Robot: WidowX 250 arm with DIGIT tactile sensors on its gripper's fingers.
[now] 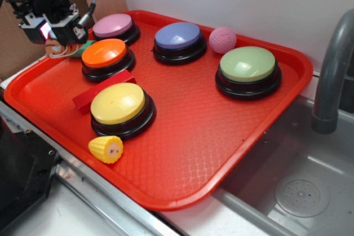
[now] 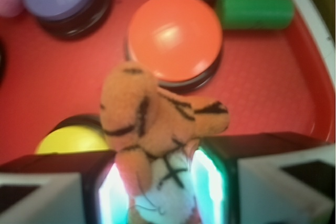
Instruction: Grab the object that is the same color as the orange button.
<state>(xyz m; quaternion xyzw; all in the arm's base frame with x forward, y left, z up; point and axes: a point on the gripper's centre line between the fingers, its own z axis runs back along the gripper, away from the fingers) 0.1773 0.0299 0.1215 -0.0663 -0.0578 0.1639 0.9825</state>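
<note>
We're gripping the plush tiger (image 2: 157, 129) w/ gripper (image 2: 157, 192) fingers (image 2: 107, 192) closing on its white belly. It's prob. soft, light, squashy, so we're favoring mid-body holds.

Orange tiger toy (image 2: 157, 124) w/ black stripes, orange button (image 2: 175, 36), red tray (image 1: 221, 136)

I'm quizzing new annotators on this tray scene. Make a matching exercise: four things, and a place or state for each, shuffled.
1. plush tiger
2. corn toy
3. pink ball
4. red block

A. by the tray's near edge
B. between the orange button and the yellow button
C. held in the gripper
D. between the purple button and the green button

Pairs: 1-C, 2-A, 3-D, 4-B
</note>
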